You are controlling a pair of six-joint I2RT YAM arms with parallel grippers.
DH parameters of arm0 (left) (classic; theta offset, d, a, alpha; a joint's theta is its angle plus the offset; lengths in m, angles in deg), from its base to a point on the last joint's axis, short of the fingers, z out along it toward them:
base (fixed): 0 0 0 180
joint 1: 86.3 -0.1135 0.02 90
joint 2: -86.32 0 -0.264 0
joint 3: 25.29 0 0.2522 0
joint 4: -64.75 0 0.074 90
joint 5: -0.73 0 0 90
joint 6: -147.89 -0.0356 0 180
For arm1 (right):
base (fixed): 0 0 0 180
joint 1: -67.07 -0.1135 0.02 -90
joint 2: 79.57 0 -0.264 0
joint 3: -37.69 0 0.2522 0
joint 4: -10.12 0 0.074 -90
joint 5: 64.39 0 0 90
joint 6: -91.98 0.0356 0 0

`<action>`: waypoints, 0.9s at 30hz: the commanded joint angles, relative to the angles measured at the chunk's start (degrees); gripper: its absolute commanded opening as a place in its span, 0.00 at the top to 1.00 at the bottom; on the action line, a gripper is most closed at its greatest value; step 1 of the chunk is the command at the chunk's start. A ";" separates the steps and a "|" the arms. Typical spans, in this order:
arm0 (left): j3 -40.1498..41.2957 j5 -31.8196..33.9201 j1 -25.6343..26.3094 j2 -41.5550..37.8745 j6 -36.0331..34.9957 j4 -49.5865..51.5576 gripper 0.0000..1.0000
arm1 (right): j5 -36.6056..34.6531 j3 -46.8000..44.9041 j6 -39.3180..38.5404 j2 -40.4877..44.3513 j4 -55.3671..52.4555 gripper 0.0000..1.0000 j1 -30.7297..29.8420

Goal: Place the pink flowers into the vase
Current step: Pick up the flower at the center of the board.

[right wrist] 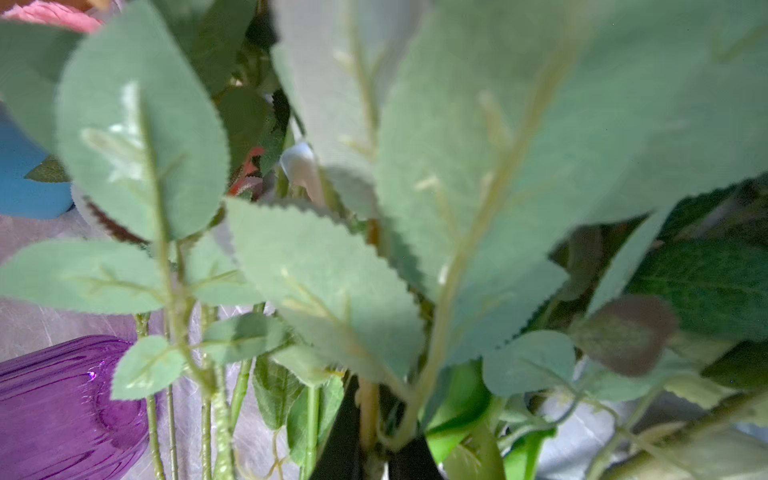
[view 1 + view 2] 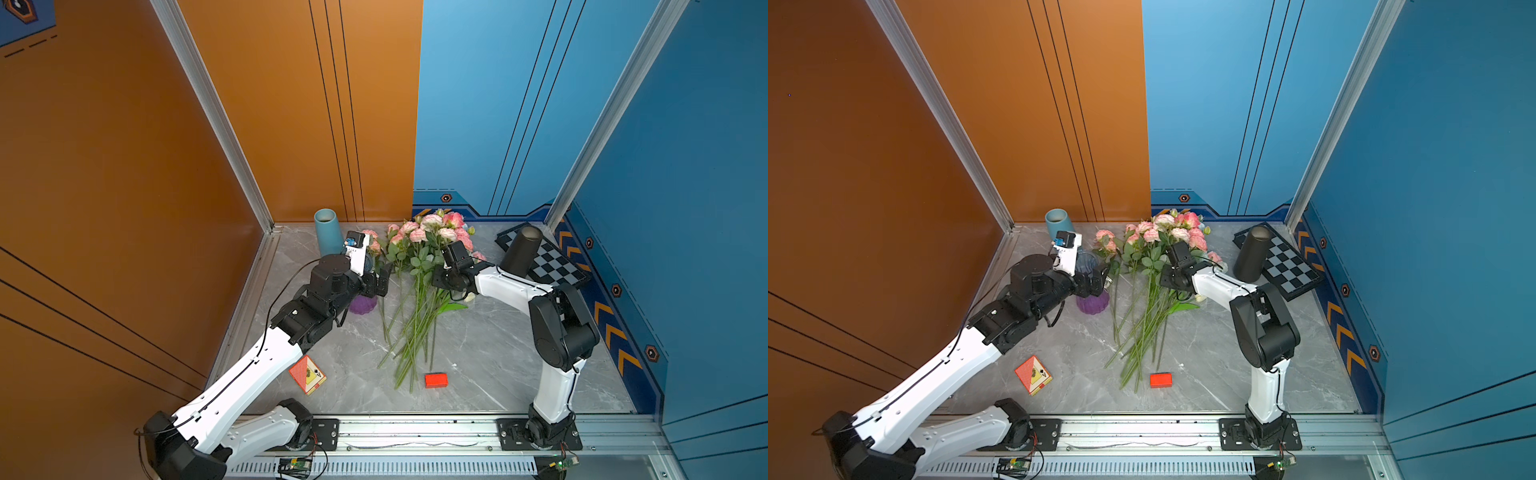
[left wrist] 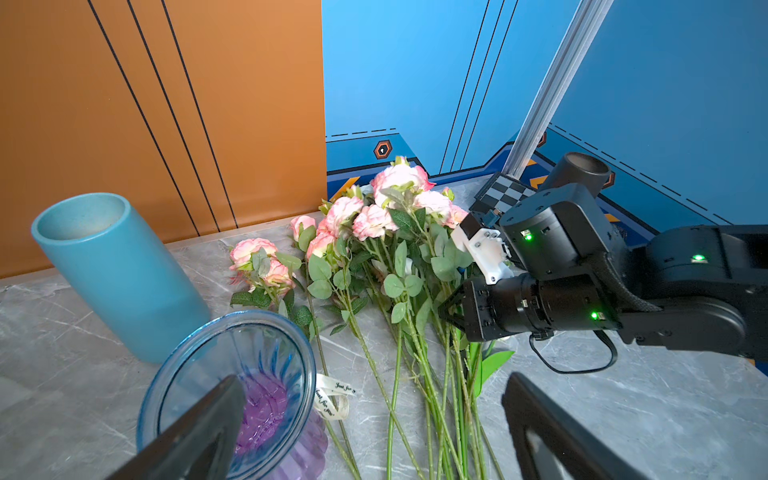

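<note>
Flowers (image 2: pixel 419 266): lay heaped flat just beside the vase (image 2: pixel 363 305) in both top views, hiding the right gripper (image 2: pixel 436 279) tips. Seen from the left wrist: left gripper (image 3: pixel 374 436) spread wide over the vase mouth, empty. Seen only from the right wrist: fingers (image 1: pixel 340 440) pinched narrowly on one pale stem among tangled leaves, so likely to drag neighbours or slip when lifted.

Filled with blurred serrated green leaves (image 1: pixel 328 286) of the pink flowers (image 1: pixel 50 14) — one pink head at the edge. Right end effector (image 1: pixel 372 453) pinched on pale stems. Purple ribbed glass vase (image 1: pixel 62 407), blue cylinder (image 1: pixel 25 187) — marbled counter (image 1: pixel 25 324) behind.
</note>
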 commanded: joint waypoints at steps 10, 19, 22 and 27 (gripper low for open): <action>-0.06 -2.19 0.79 1.85 0.70 -1.44 0.01 | -0.86 2.64 0.58 5.90 -2.74 0.93 3.56; -4.66 -7.81 1.31 5.64 5.12 -0.66 0.01 | 2.21 6.75 0.04 10.82 -3.83 0.92 6.57; -6.14 -9.51 1.64 6.94 5.07 -0.61 0.01 | 1.95 8.85 -1.34 11.87 -4.57 0.92 7.05; -9.88 -15.20 3.44 11.84 3.13 -1.32 0.01 | 1.41 12.64 -4.26 14.28 -3.81 0.92 7.61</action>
